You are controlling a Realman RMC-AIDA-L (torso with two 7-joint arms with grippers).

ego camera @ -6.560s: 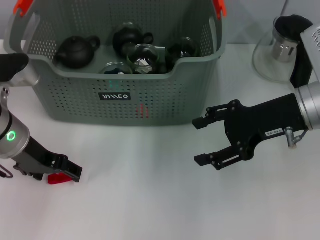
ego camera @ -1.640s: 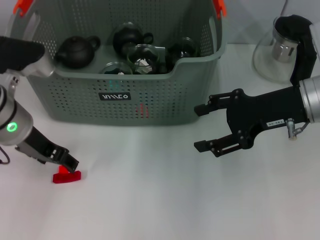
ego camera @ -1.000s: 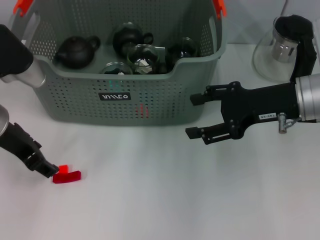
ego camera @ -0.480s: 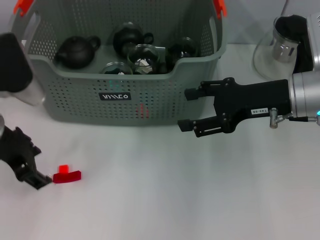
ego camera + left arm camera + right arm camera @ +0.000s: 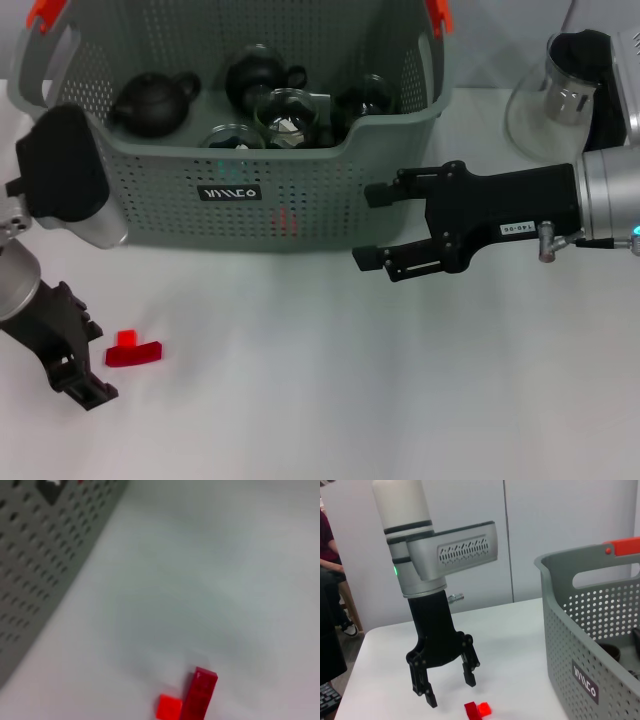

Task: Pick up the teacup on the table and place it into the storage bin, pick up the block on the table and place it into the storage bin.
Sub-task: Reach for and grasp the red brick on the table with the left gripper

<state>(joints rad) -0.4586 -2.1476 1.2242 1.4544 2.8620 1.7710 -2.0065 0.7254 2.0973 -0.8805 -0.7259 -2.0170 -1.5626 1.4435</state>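
Observation:
The red block (image 5: 133, 350) lies on the white table in front of the storage bin's left end; it also shows in the left wrist view (image 5: 200, 696) and the right wrist view (image 5: 476, 710). My left gripper (image 5: 88, 360) is open and empty, just left of the block and apart from it; the right wrist view shows it (image 5: 449, 690) hanging open over the table. My right gripper (image 5: 366, 228) is open and empty, by the bin's front right corner. The grey storage bin (image 5: 330, 210) holds dark teapots and glass cups (image 5: 285, 112). No teacup stands on the table.
A glass pitcher with a black lid (image 5: 560, 95) stands at the back right. The bin's perforated wall fills one side of the left wrist view (image 5: 45, 555) and stands at the edge of the right wrist view (image 5: 600, 645).
My left gripper has drawn back from the block toward the front left. My right gripper has moved left toward the bin's front. The block stays put.

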